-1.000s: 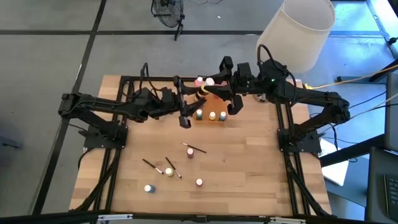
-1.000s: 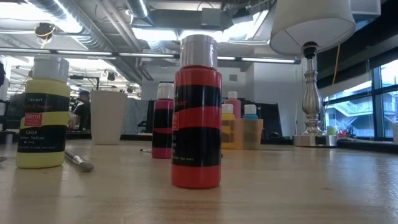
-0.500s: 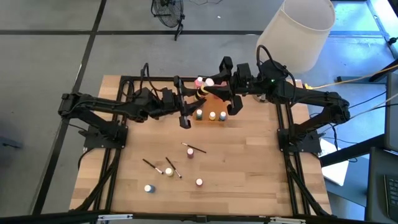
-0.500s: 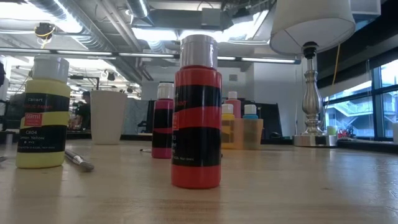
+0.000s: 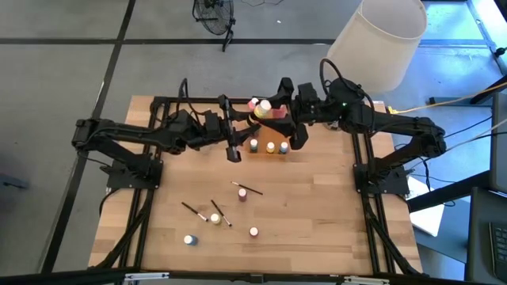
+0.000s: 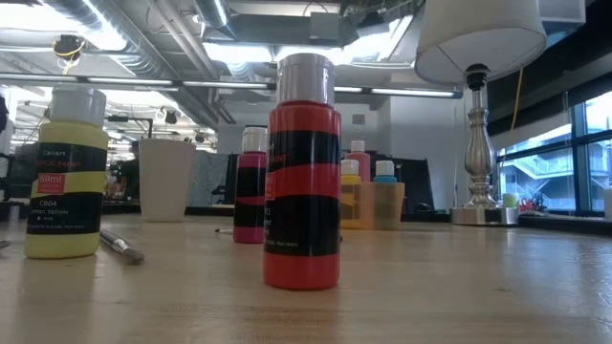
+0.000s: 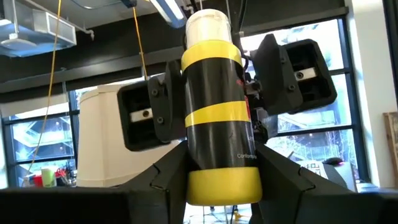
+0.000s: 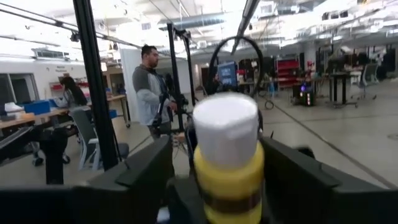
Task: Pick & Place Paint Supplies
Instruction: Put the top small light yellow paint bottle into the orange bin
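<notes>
Left gripper (image 7: 214,180) clamps a yellow-and-black bottle (image 7: 217,106) above the table's (image 5: 317,214) far middle, while the right gripper (image 8: 211,186), fingers spread, flanks the bottle's white cap without pinching it

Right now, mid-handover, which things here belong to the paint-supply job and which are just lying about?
Job:
- yellow bottle, held by the left gripper, with the right gripper open around its cap
- three bottles standing just below the handover
- four loose bottles on the table
- three brushes

Lying about:
- lamp
- floor fan
</notes>
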